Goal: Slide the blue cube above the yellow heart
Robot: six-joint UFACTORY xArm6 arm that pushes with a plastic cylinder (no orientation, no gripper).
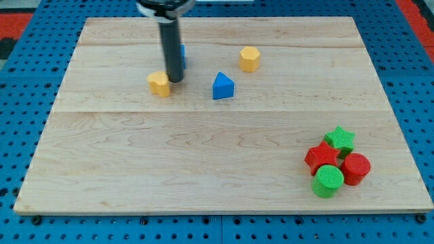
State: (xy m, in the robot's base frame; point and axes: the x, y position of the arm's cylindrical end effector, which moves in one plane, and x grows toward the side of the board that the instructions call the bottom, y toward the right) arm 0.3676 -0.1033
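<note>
The yellow heart (159, 84) lies on the wooden board (203, 156) in the upper left part. The blue cube (182, 55) sits just above and to the right of it, mostly hidden behind my rod; only a thin blue edge shows. My tip (175, 80) rests on the board right beside the heart's right side and just below the cube.
A blue triangular block (223, 86) lies right of the tip. A yellow hexagon (249, 59) sits further up and right. At the lower right a cluster holds a green star (339, 139), a red star (321, 158), a red cylinder (355, 168) and a green cylinder (328, 181).
</note>
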